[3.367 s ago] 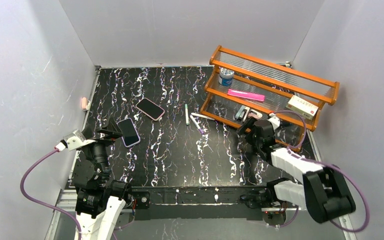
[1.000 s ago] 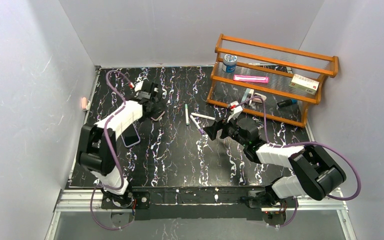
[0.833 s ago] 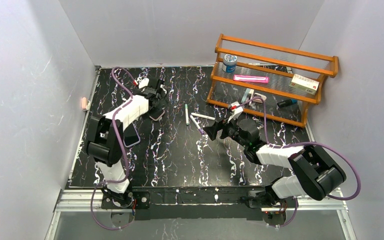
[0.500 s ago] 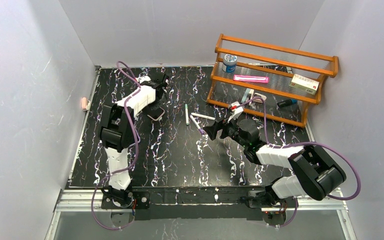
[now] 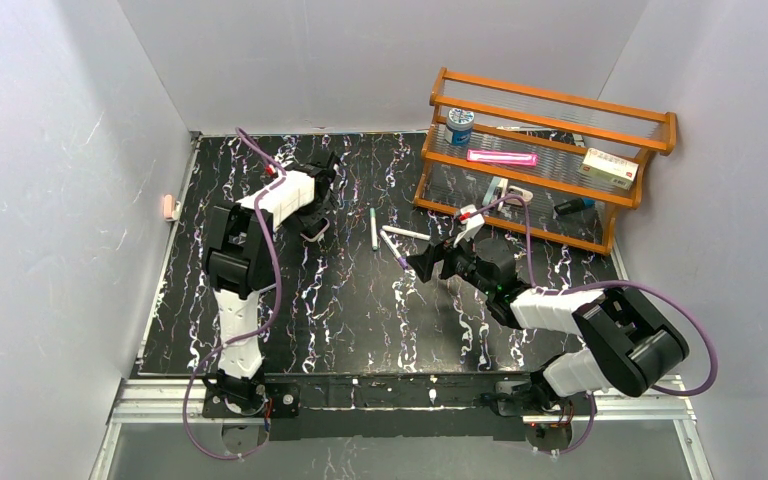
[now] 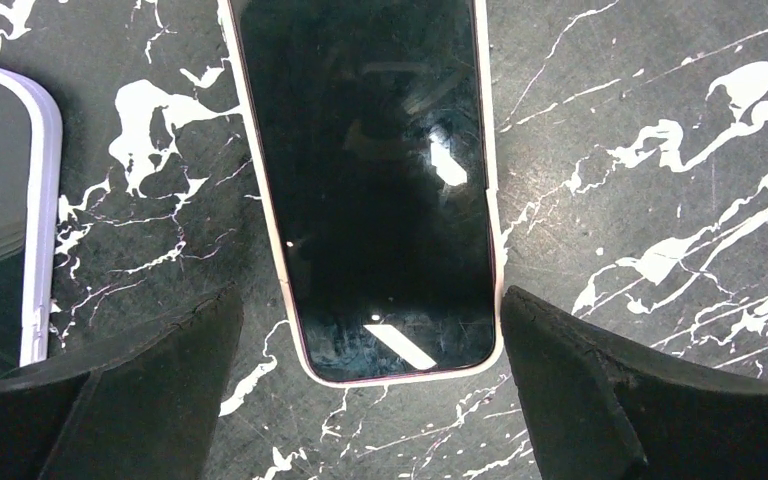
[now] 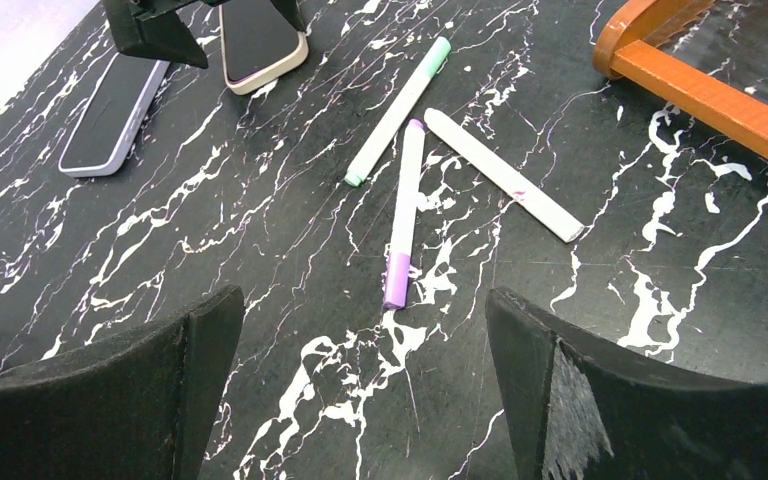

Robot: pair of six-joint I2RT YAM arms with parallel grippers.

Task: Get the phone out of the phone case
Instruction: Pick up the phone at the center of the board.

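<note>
Fingers [image 6: 160,385] of the left gripper [image 6: 365,310] stood wide apart and gripped nothing. They straddled the near end of the phone [image 6: 365,180], one on each side, just clear of its edges. The phone lay flat and screen up on the black marbled table [image 5: 360,310], at the far left, seated in its pale pink phone case [image 6: 397,376], whose rim showed all round the dark glass. A second phone [image 7: 110,115], in a light lavender-white case, lay just to the left of it, apart from it and partly under the left arm in the top view.

The right gripper [image 5: 426,262] hung near the middle of the table, its jaws also fully spread and empty, facing left toward three pens. A green-capped pen [image 7: 397,110], a purple-capped pen [image 7: 402,215] and a white pen [image 7: 505,175] lay close together there; the last two nearly met at their tips. An orange wooden rack [image 5: 555,97] stood at the far right, holding a few small items.
</note>
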